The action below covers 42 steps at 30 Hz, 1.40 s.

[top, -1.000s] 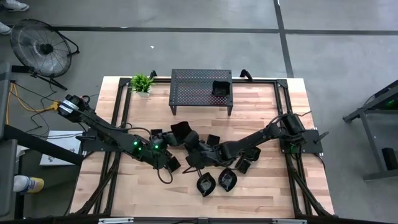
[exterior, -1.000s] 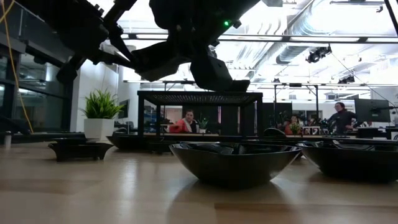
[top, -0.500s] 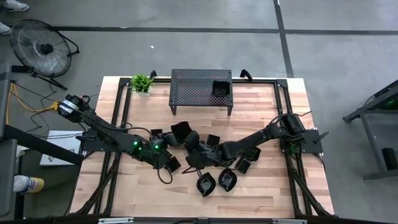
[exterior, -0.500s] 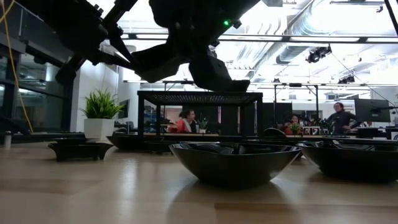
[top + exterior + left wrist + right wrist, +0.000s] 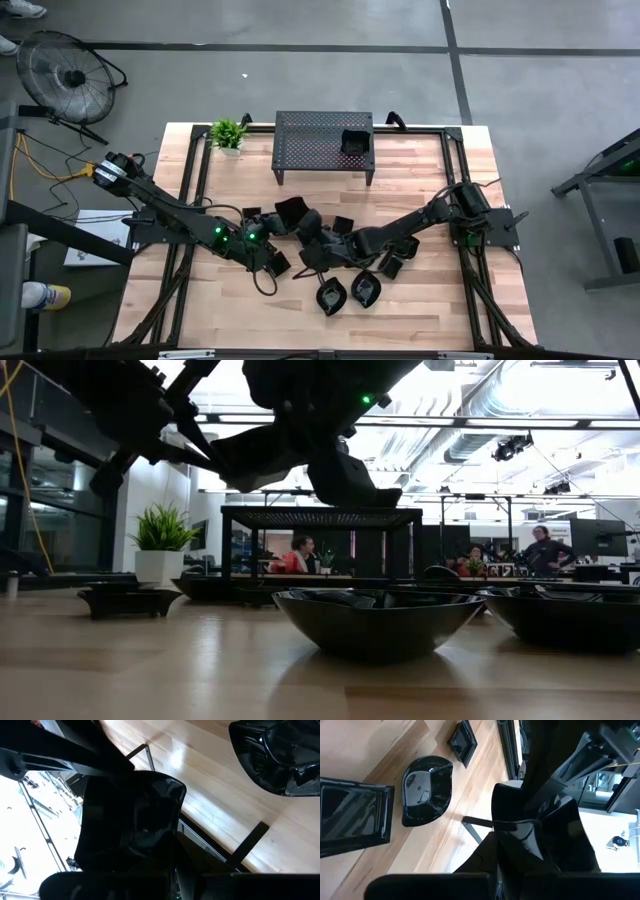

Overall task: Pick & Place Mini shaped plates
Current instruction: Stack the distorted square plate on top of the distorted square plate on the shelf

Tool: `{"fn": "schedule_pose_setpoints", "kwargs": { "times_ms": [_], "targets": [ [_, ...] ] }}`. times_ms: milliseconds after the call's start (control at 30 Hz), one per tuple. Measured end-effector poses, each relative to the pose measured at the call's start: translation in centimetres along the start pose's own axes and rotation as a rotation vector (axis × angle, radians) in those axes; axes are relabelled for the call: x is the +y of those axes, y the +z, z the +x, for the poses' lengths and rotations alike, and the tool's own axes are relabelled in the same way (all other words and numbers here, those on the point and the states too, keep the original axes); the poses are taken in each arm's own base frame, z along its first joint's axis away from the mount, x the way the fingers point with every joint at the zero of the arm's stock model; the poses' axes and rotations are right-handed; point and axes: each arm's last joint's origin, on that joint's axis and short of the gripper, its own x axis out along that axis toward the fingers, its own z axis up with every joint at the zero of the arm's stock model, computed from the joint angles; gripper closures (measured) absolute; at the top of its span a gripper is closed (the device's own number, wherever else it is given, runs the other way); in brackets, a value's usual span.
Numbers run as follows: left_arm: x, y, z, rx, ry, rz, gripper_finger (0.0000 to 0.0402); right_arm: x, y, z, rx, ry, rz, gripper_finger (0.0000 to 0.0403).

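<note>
Where both arms meet mid-worktop: left hand (image 5: 285,222) and right hand (image 5: 303,232), both clamped on the same glossy black plate (image 5: 131,820) (raised).

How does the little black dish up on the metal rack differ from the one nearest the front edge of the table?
The small square glossy black dish sits raised on the black perforated metal stand; the leaf-shaped glossy black dish lies on the wooden table. The square one is alone up there; the leaf one has a similar dish beside it. Both are small and shiny.
</note>
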Motion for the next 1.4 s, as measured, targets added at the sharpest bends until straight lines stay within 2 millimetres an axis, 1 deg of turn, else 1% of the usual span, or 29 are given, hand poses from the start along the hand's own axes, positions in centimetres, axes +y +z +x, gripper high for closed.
{"fn": "schedule_pose_setpoints", "kwargs": {
  "times_ms": [133, 200, 300, 500, 600, 733, 867, 967, 1133, 1300, 1400],
  "targets": [
    [0.0, 0.0, 0.0, -0.003, -0.001, 0.0, 0.0395, 0.0, -0.1, 0.0, 0.009, 0.001, 0.013, 0.0403],
    [0.0, 0.0, 0.0, -0.006, -0.002, 0.0, 0.0388, 0.1, -0.1, 0.0, 0.014, 0.0, 0.011, 0.0403],
    [0.0, 0.0, 0.0, -0.01, -0.003, -0.001, 0.0359, 0.1, -0.1, 0.0, 0.022, -0.004, 0.01, 0.0403],
    [0.0, 0.1, 0.0, -0.028, -0.008, -0.003, 0.0273, 0.1, -0.3, 0.1, 0.042, -0.011, 0.008, 0.0402],
    [0.0, 0.0, 0.0, -0.015, -0.004, -0.003, 0.024, 0.1, -0.3, 0.1, 0.044, -0.007, 0.028, 0.0402],
    [0.1, -0.1, 0.0, 0.052, 0.017, -0.007, 0.0217, 0.1, -0.7, 0.4, 0.063, 0.005, 0.051, 0.0402],
    [0.1, -0.4, 0.0, 0.126, 0.039, -0.047, 0.0213, 0.0, -1.0, 0.4, 0.076, 0.019, 0.049, 0.0402],
    [-0.1, -0.5, 0.0, 0.142, 0.038, -0.079, 0.0213, -1.2, -1.5, -0.4, 0.075, 0.024, 0.095, 0.0402],
    [-0.7, -0.8, -0.1, 0.153, 0.014, -0.14, 0.0213, -4.3, -3.1, -2.2, 0.082, 0.011, 0.193, 0.0402],
    [-1.2, -2.0, -0.8, 0.113, -0.041, -0.291, 0.0213, -7.3, -5.0, -4.2, 0.084, -0.009, 0.277, 0.0402],
    [-1.2, -2.8, -1.3, 0.089, -0.065, -0.392, 0.0213, -8.6, -6.2, -5.0, 0.097, -0.014, 0.286, 0.0402]
  ]
}}
